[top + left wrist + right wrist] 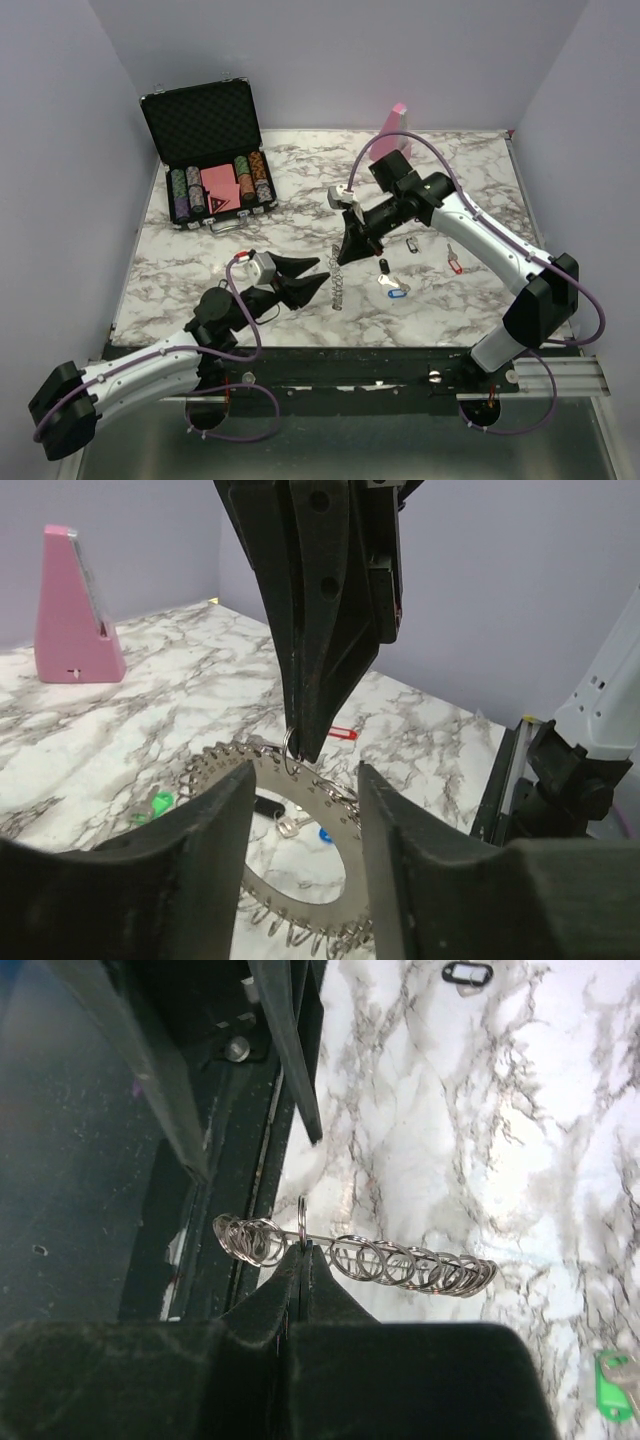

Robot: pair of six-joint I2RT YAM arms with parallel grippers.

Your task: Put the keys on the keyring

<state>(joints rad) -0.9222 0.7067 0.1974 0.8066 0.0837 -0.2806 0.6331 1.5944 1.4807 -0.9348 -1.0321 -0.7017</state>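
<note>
The keyring hangs on edge above mid table, coil-like from above. My right gripper comes down on it from the right and is shut on one small loop of its rim. My left gripper is open, its fingers on either side of the ring's near face, apart from it. Keys lie loose to the right: a black tag, a red one, a blue one and a black-headed key. A green tag shows past the ring.
An open black case of poker chips stands at the back left. A pink wedge block stands against the back wall. The table's dark front rail runs along the near edge.
</note>
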